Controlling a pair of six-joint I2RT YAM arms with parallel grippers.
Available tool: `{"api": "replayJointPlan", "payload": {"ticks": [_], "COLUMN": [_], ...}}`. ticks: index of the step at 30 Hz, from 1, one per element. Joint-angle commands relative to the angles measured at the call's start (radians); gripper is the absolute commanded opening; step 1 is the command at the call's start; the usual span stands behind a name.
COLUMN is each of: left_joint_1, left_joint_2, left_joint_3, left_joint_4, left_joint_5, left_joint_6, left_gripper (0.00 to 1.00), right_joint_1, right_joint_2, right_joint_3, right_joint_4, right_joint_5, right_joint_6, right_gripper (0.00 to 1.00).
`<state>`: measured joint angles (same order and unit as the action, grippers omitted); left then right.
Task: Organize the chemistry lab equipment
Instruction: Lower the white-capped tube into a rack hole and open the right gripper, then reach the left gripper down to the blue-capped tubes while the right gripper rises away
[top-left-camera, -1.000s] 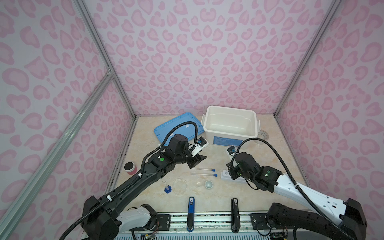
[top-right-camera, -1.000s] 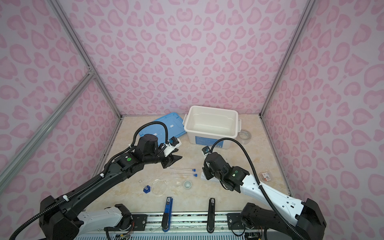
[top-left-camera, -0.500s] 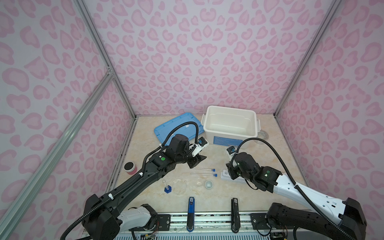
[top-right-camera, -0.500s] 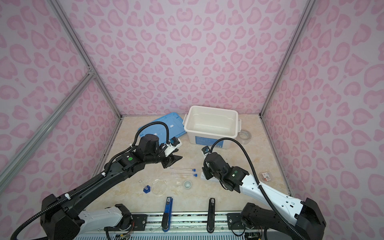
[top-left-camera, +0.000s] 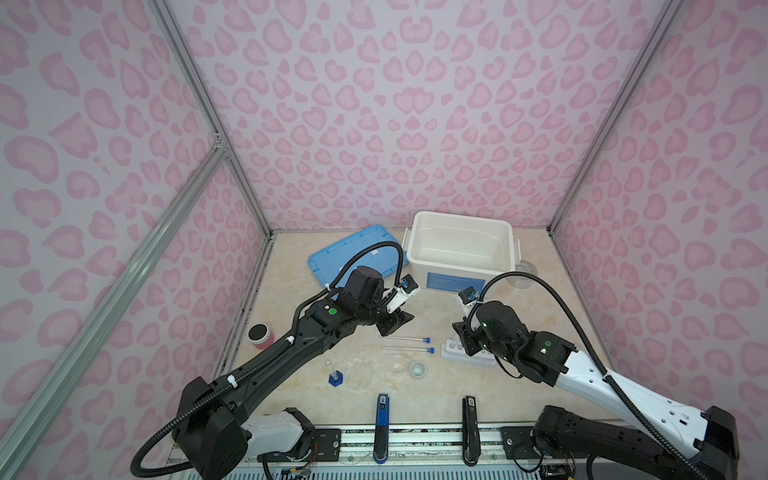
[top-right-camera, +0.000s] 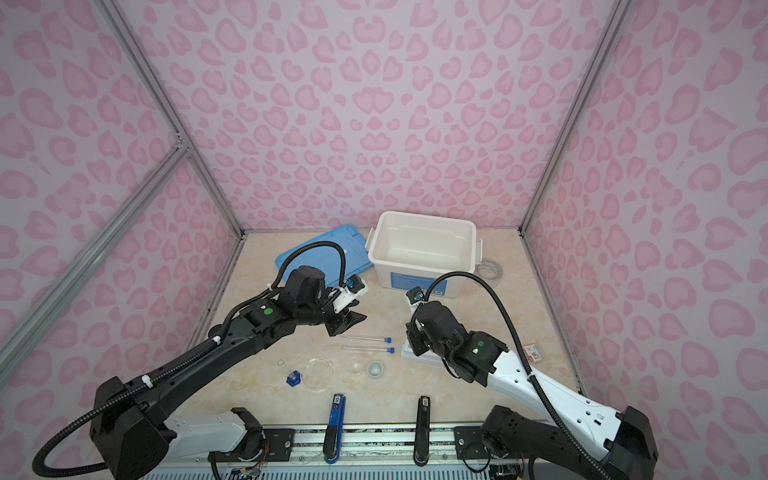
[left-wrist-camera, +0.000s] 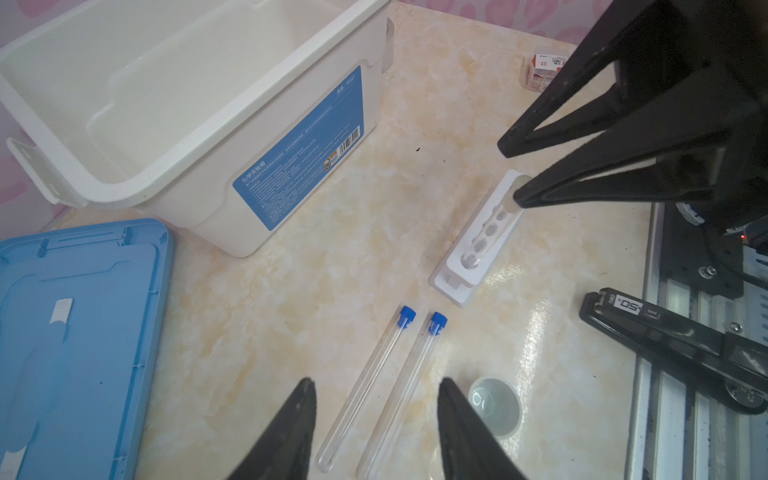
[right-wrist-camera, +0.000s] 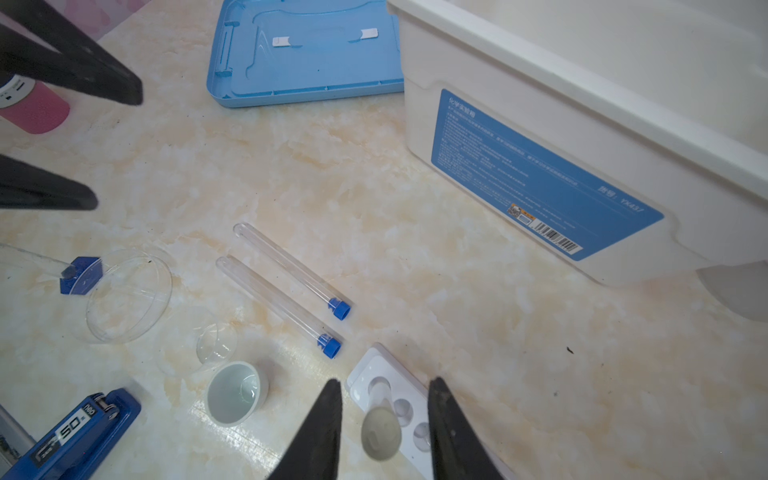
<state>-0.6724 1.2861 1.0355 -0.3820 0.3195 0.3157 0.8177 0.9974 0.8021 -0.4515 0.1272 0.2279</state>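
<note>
Two clear tubes with blue caps (left-wrist-camera: 374, 386) (top-left-camera: 405, 339) lie side by side on the table. My left gripper (left-wrist-camera: 377, 380) (top-left-camera: 395, 326) hovers open above their closed ends, touching neither. The white rack (right-wrist-camera: 370, 365) (top-left-camera: 461, 353) lies to their right. A white-capped tube (right-wrist-camera: 380, 432) stands in its end hole. My right gripper (right-wrist-camera: 385, 381) (top-left-camera: 461, 340) is open around that tube, with a gap on both sides. Nearer the front stand the small white cup (top-left-camera: 417, 368), the clear round dish (top-left-camera: 358, 372) and the blue-based cylinder (top-left-camera: 336, 378).
An open white bin (top-left-camera: 461, 249) stands at the back, its blue lid (top-left-camera: 353, 253) flat beside it. A pink jar (top-left-camera: 261, 336) is at the left wall, a tape roll (top-left-camera: 524, 274) right of the bin. Two staplers (top-left-camera: 382, 419) (top-left-camera: 469, 419) lie at the front edge.
My right gripper's jaws have spread apart and let go of the white-capped tube, which stays standing in the rack. The left arm has hardly moved.
</note>
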Motion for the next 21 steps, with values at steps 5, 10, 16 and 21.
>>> {"api": "replayJointPlan", "payload": {"ticks": [5,10,16,21], "left_joint_1": [-0.002,-0.014,-0.046,-0.05], "left_joint_2": [0.08,0.114,0.148,0.241], "left_joint_3": [0.006,0.02,-0.004,0.012], "left_joint_4": [-0.062,-0.088,-0.102,-0.113], "left_joint_5": [0.027,-0.02,-0.147,-0.198], "left_joint_6": [0.038,0.057,0.094,0.125], "left_gripper": [0.5,0.5,0.5,0.48], "right_joint_1": [-0.107,-0.199,-0.277,-0.339], "right_joint_2": [-0.063,-0.131,-0.167,-0.155], "right_joint_3": [0.017,-0.002,-0.018,-0.022], "right_joint_4": [-0.023,-0.001,0.013,0.031], "right_joint_5": [-0.048,-0.133,-0.18,-0.223], "right_joint_6": [-0.039,-0.039,-0.043,-0.058], "right_gripper": [0.37,0.37,0.38,0.38]}}
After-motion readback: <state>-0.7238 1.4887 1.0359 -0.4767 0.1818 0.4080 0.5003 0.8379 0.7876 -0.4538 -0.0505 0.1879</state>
